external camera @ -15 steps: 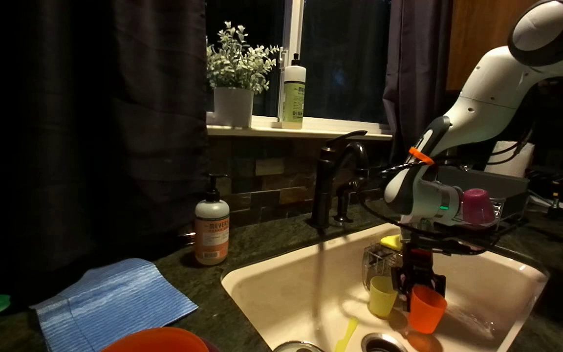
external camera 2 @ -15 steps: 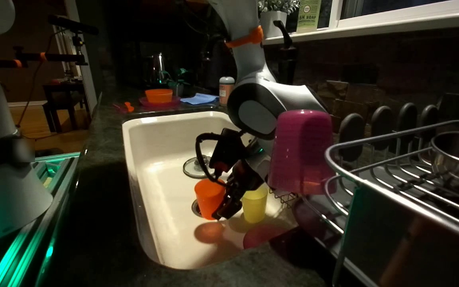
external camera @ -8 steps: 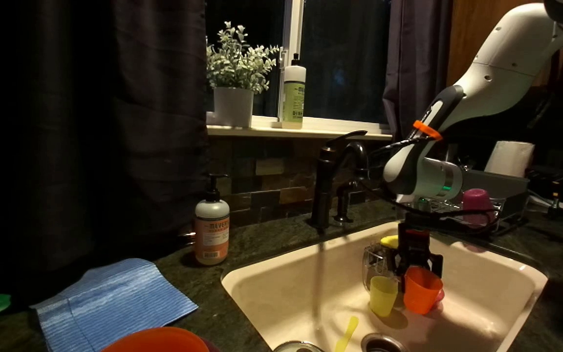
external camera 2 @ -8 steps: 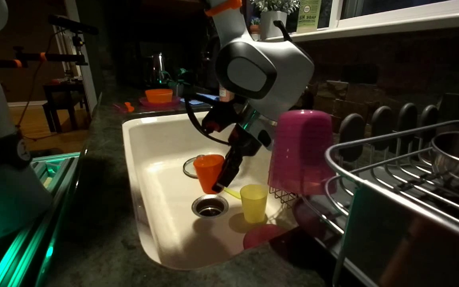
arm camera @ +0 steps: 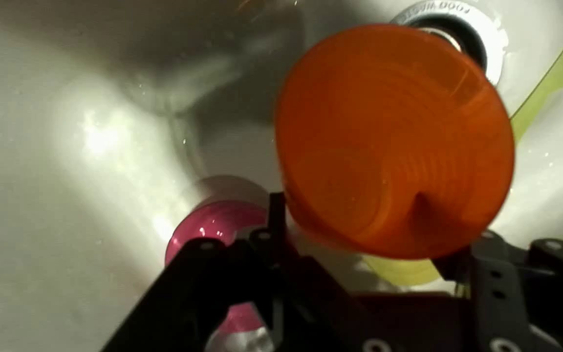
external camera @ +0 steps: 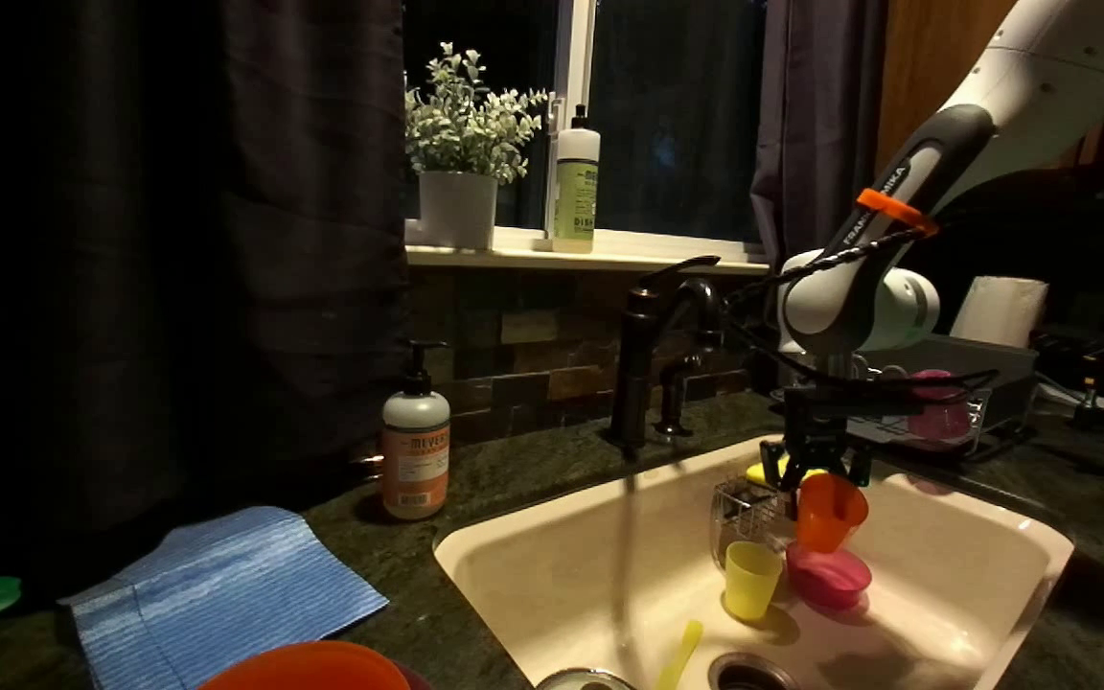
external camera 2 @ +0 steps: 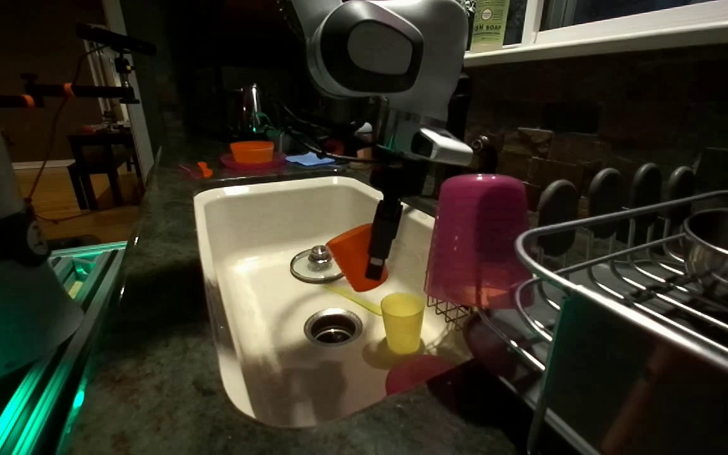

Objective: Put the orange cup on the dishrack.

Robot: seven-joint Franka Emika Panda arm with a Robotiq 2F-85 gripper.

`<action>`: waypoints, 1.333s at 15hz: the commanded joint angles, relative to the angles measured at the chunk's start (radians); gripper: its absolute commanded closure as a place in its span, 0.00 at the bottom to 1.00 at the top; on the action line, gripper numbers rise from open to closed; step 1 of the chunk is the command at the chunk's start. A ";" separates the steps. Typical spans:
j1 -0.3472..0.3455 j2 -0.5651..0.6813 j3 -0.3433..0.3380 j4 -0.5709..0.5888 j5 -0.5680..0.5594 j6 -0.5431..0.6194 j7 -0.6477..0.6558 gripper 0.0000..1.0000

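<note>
In the wrist view the tool (arm camera: 363,237) is clamped on the orange cup (arm camera: 394,137), whose inside shows. In an exterior view the cup hangs over the sink (external camera: 552,561), off its floor. In an exterior view it tilts, well apart from the dishrack (external camera 2: 571,287), where a pink cup (external camera 2: 481,240) stands upside down at the corner toward the sink. Lifting seems in hand; the next move likely calls for clearing the sink's edge and skirting the pink cup before lowering.
</note>
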 commanded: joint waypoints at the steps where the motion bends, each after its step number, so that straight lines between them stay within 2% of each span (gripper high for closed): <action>1: 0.064 -0.097 -0.061 -0.077 -0.218 0.092 0.183 0.58; 7: 0.068 -0.175 -0.096 -0.096 -0.632 0.160 0.543 0.58; 11: 0.035 -0.228 -0.059 -0.101 -0.821 0.150 0.669 0.58; 12: 0.024 -0.241 -0.045 -0.108 -0.828 0.159 0.657 0.58; 13: 0.012 -0.191 -0.032 -0.064 -0.774 0.135 0.621 0.33; 17: 0.002 -0.221 -0.017 -0.079 -0.794 0.135 0.624 0.33; 18: 0.009 -0.233 -0.016 -0.074 -0.905 0.104 0.704 0.58; 20: 0.012 -0.268 0.000 -0.064 -1.086 0.039 0.790 0.58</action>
